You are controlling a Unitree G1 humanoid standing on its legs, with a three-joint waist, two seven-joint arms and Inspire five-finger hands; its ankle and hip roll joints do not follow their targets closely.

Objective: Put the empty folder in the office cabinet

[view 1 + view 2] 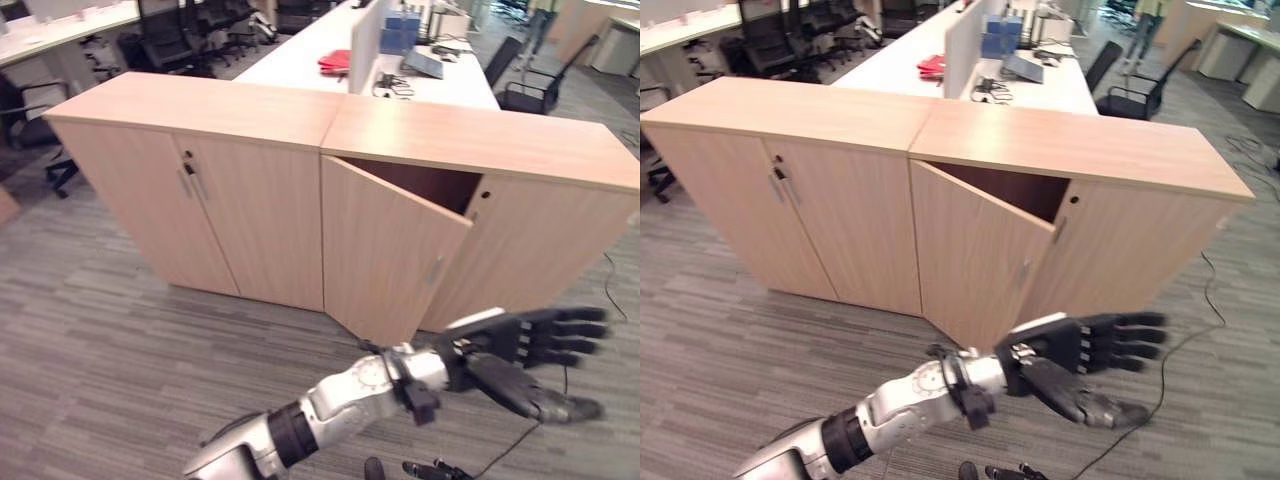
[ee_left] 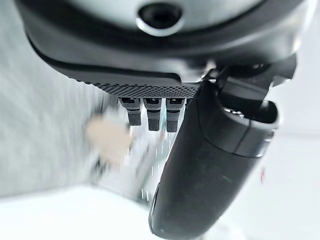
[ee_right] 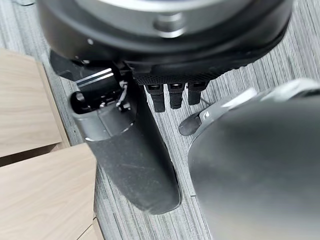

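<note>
Left hand (image 1: 520,350) below ajar cabinet door (image 1: 385,250)

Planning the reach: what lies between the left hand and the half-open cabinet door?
Bare carpet, seen in the left eye view, separates the left hand from the door.

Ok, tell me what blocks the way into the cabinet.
The door is only ajar and covers most of the cabinet opening. The left hand hovers open in front of it, holding nothing.
</note>
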